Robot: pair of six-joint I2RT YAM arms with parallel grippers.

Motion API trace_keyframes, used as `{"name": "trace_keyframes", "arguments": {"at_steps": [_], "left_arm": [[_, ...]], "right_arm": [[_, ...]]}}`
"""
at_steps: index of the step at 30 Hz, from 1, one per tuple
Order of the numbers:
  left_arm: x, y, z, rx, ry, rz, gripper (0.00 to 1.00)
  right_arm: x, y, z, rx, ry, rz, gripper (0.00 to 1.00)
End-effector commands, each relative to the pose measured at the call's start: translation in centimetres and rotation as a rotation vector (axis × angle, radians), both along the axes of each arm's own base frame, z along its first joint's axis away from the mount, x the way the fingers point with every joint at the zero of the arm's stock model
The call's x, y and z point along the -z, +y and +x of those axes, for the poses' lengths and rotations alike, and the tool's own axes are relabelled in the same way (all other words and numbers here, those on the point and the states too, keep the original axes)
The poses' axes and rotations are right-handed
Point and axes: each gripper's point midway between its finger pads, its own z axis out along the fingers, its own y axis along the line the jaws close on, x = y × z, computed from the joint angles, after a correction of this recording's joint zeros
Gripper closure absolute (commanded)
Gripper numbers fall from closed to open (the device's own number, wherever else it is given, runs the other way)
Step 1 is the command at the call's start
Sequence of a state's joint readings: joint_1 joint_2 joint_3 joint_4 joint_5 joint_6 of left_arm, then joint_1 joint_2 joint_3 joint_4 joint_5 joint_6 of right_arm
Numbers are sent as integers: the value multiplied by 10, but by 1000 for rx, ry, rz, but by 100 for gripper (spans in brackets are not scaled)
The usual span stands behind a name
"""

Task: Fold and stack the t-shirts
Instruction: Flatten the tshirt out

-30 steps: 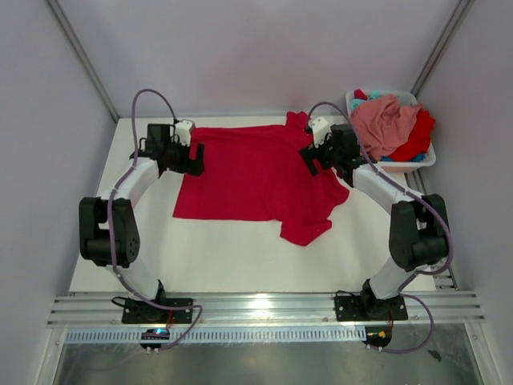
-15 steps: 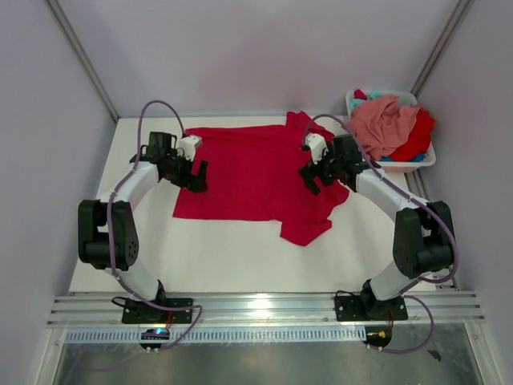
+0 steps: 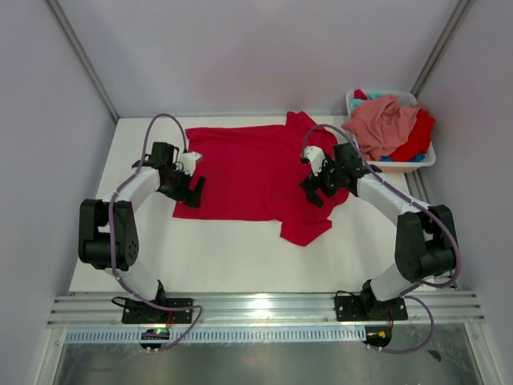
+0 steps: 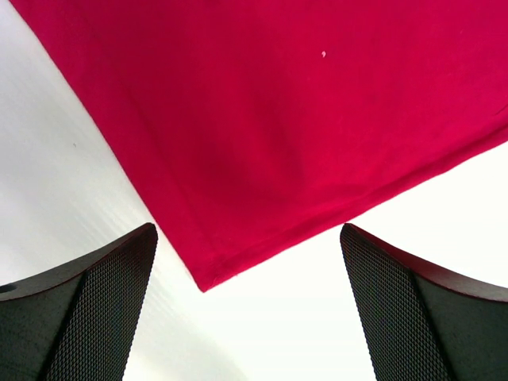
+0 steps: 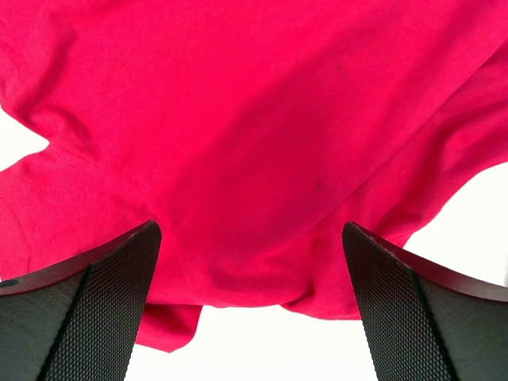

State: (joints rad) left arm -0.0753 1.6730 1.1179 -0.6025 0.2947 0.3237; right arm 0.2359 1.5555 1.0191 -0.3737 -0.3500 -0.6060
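Red t-shirt [image 3: 248, 172] lies spread on the bench [image 3: 224, 257]. Left jaws and right jaws (wide open, empty) hover over it.

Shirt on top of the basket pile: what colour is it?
That shirt is salmon pink; the top external view shows it best.

From above, the left jaws cover a bit of the red t-shirt [image 3: 248, 172] at its 9 o'clock edge. The right jaws cover a patch near 3 o'clock. In the basket [image 3: 417, 164], the pink t-shirt [image 3: 383, 120] lies on top and hides most of another red one [image 3: 418, 132] and a teal one [image 3: 374, 95]. Both wrist views cut the red t-shirt off at 12 o'clock. They cut the black fingers [image 4: 87, 317] off at 6 o'clock.
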Motion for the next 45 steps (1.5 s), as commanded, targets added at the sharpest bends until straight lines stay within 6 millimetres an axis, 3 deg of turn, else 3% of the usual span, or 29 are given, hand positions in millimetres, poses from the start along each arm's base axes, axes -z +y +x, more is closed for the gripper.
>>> {"name": "trace_keyframes", "arguments": {"at_steps": [1, 8, 17, 22, 30, 38, 45], "left_arm": [[-9, 11, -9, 3, -5, 53, 1], [-7, 16, -10, -37, 14, 77, 1], [3, 33, -15, -88, 25, 233, 1], [17, 17, -29, -45, 97, 233, 1], [29, 22, -36, -39, 127, 341, 2], [34, 9, -26, -34, 99, 306, 2], [45, -20, -11, 13, 89, 166, 1]], "right_arm": [[-9, 2, -4, -29, -19, 9, 1], [0, -1, 3, -3, 2, -14, 1], [22, -4, 5, 40, 71, -20, 1], [27, -13, 2, 76, 115, -39, 1], [36, -23, -3, 114, 132, -62, 1], [42, -23, -5, 128, 150, -64, 1], [43, -21, -5, 116, 150, -54, 1]]}}
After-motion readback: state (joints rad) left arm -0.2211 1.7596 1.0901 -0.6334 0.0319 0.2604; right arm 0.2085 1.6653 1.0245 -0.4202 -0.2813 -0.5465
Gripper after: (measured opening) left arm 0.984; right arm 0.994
